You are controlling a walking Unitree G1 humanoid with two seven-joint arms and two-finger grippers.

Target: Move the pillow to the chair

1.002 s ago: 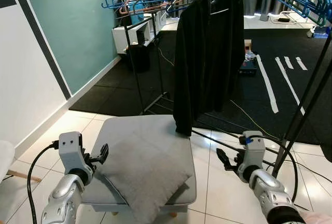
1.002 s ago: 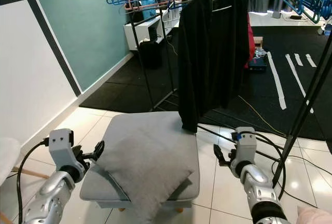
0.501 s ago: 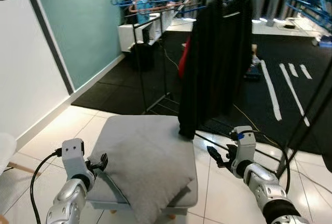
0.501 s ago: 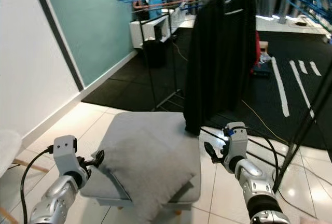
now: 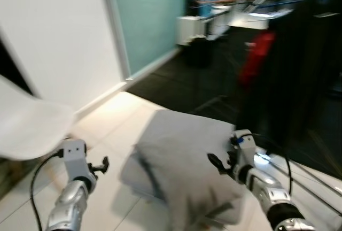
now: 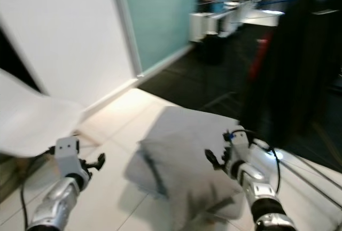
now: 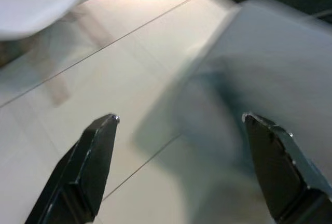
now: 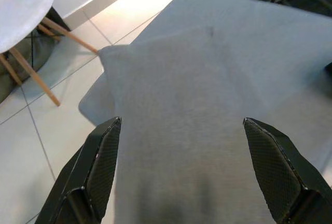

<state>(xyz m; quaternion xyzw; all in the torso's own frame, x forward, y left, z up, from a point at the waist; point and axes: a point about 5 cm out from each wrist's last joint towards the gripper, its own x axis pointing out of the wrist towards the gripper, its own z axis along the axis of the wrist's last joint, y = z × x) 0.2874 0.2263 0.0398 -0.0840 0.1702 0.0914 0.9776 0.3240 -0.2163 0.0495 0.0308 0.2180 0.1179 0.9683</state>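
Note:
The grey pillow [image 8: 181, 130] lies on a grey padded footstool [image 8: 249, 37], low in the blurred eye views and right of centre [image 5: 184, 185]. A white chair [image 5: 26, 124] with wooden legs stands on the left. My left gripper [image 5: 104, 162] is open over the tiled floor, left of the footstool and between it and the chair. In the left wrist view its fingers [image 7: 98, 151] stand wide apart above the tiles, and the chair seat [image 7: 36, 1] is at one corner. My right gripper [image 5: 214, 162] is open just above the pillow, holding nothing.
A white wall panel [image 5: 59, 44] and a teal wall [image 5: 144, 17] run along the left. Dark clothes [image 5: 288, 70] hang on a rack behind the footstool, over black carpet [image 5: 203, 81]. Light floor tiles [image 5: 117, 118] lie between chair and footstool.
The whole view has swung to the left and blurred, so the camera moved; the white chair has come into view. Both grippers stay open, the right one now over the pillow.

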